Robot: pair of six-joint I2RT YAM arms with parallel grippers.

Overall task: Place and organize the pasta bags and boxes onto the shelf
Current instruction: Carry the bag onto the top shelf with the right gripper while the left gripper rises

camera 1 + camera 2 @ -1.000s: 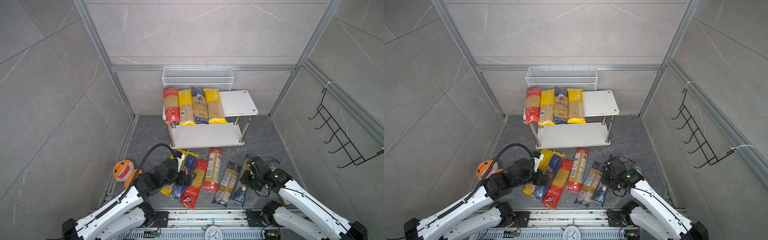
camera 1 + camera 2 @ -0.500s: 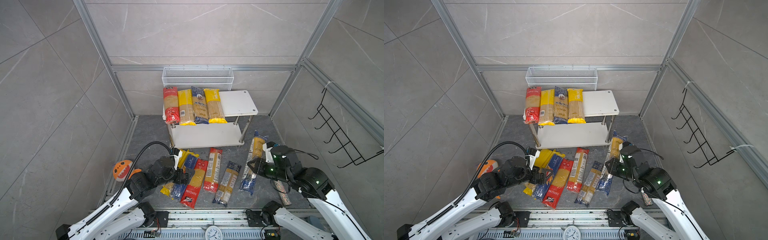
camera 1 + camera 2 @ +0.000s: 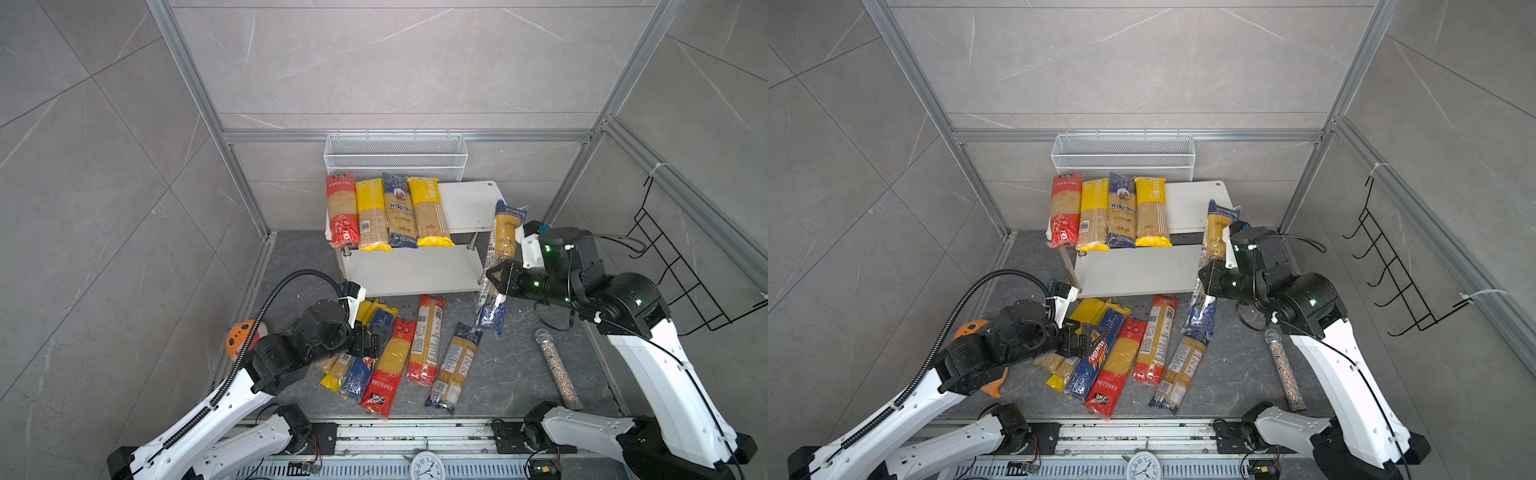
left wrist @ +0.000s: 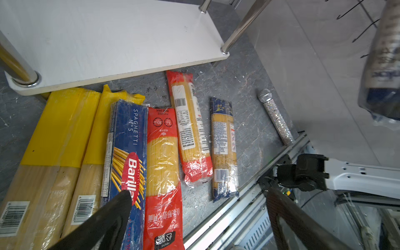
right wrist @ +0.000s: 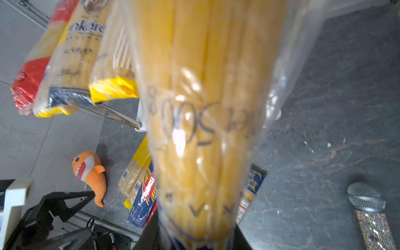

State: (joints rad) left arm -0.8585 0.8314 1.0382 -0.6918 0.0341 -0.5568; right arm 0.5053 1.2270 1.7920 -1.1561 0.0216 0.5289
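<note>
Since a second ago the right arm has risen from the row on the bench (image 3: 519, 374) and carried one packet up beside the shelf (image 3: 415, 270); the left arm has shifted only slightly.

Far left: orange plush toy (image 3: 239, 338), partly hidden by the left arm.

Left tool (image 3: 380, 334) — jaws spread wide, gripping nothing, poised over the blue spaghetti box (image 4: 127, 138). In the left wrist view one fingertip (image 4: 123, 199) overlaps the box's label; contact cannot be made out.

Bench row, left to right:
- two yellow-ended packets (image 4: 58, 134) side by side
- the blue spaghetti box
- a red-ended packet (image 3: 388, 365)
- a second red-ended packet (image 3: 426, 336), label side up
- a blue-ended packet (image 3: 455, 365)

The first four items are packed together.

Centre rear: the shelf, its lower board bare. On the upper board four packets (image 3: 397, 212) lie side by side (red, yellow, blue, yellow), filling its left part and overhanging the front edge. A white wire basket (image 3: 395, 156) hangs on the wall behind.

Right tool (image 3: 496, 280) — clenched on the held packet (image 3: 503, 241). This packet has dark blue ends and stands nearly upright. Its top is level with the upper board's right front corner and its lower end is clear of the bench.

Right: glittery microphone (image 3: 557, 365) on the bench; black hook rack (image 3: 681, 266) on the side wall.
</note>
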